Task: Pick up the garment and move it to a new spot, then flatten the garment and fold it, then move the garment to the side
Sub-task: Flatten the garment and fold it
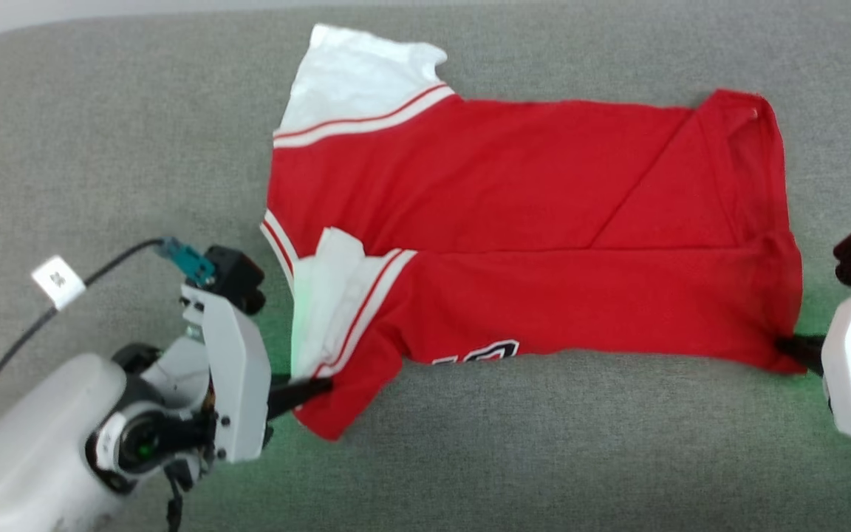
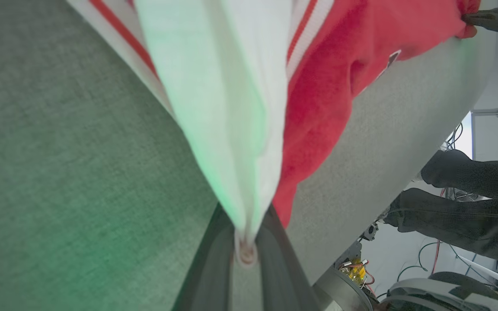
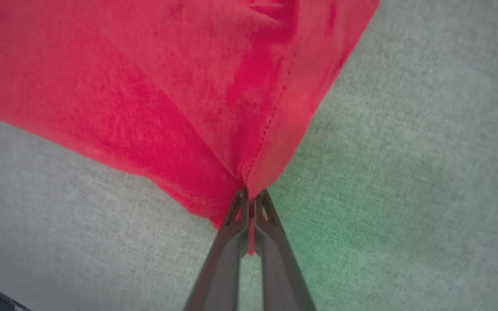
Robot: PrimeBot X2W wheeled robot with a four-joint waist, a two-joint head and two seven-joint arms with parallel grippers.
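From the head view, the garment lay spread sideways across the grey cloth-covered desk, with the white sleeves toward the robot's left and the hem toward its right. A scrap of black-and-white lettering peeked out at the near edge, so the front seemed to face mostly down. The left claw was pinched on the near sleeve end. The right claw was at the near hem corner, its tips meeting the red cloth.

In the left wrist view, the left claw had its two fingers pressed together on a bunched tip of the white sleeve, and the red body fell away beyond it. Far off at the top right, the right claw could be seen gripping the opposite end.

In the right wrist view, the right claw was clamped tight on the stitched hem corner of the garment, with a sliver of red caught between the fingers and the cloth puckering up from the desk.

By my reading, the pick-up and flattening were mostly done, since the garment lay fairly smooth apart from a diagonal crease near the hem. With both near corners gripped, the near side looked already folded in over the body. Straightening that fold, any further folds, and moving the bundle aside all remained.
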